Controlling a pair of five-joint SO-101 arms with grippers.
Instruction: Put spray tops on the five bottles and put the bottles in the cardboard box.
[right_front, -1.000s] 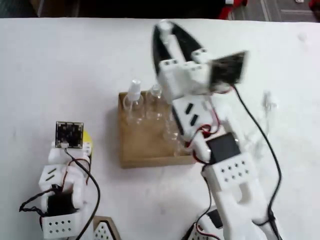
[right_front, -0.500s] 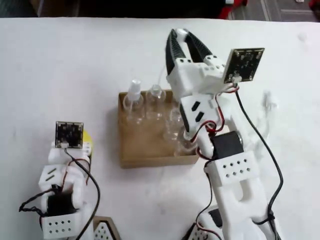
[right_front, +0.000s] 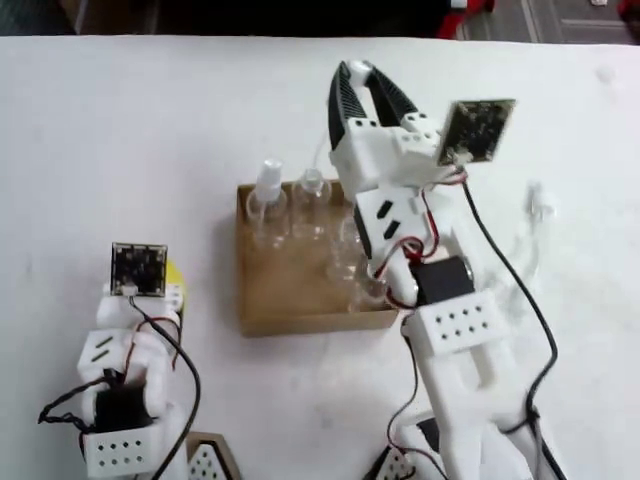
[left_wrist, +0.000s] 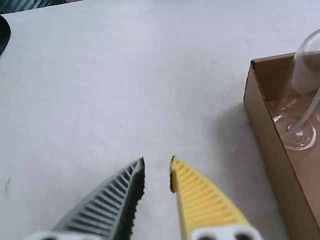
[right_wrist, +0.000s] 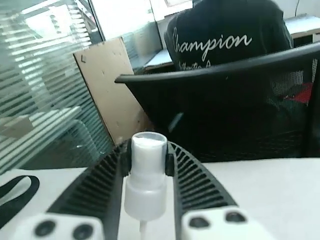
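In the cardboard box on the table clear bottles stand upright, while beyond its far edge the right claw grips a white spray top and the left claw sits slightly parted, empty.

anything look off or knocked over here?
Nothing stands out. The bottles stand upright in the cardboard box, and the right gripper holds a spray top straight between its fingers.
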